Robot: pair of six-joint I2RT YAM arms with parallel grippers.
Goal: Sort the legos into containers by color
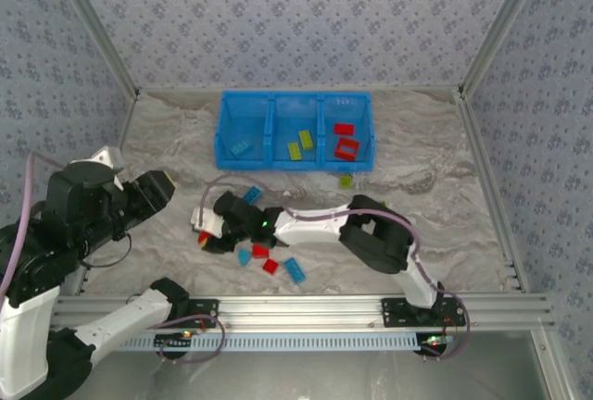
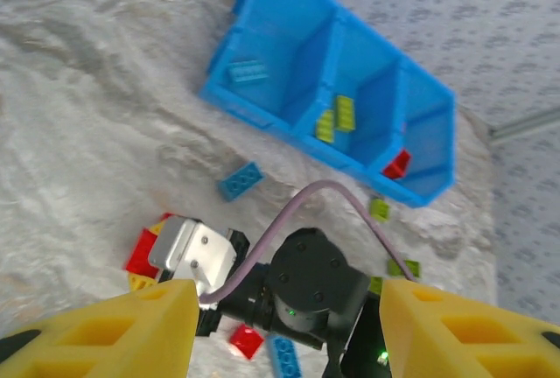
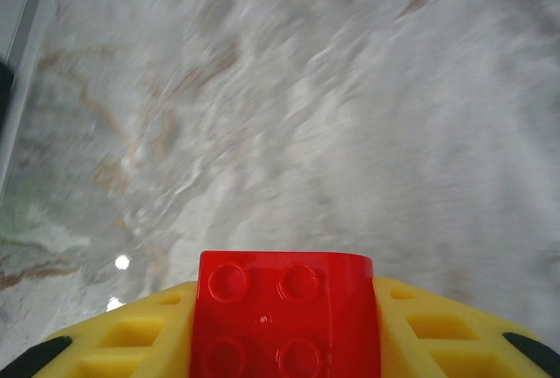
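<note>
Overhead, the blue bin holds one light-blue brick, two lime bricks and two red bricks (left to right).

Left wrist: the left tool is spread apart and empty, well short of the bin.

Right wrist: the right tool clenches one red lego above the counter.

The right pincer grips a lego brick between its fingers, over the table. Beyond the pincer and to its right stands the bin. Its left compartment holds a single lego, and the middle and right compartments hold two each. A lego cluster lies just right of the pincer, nearer the bases. A stray lego lies between the pincer and the bin.
</note>
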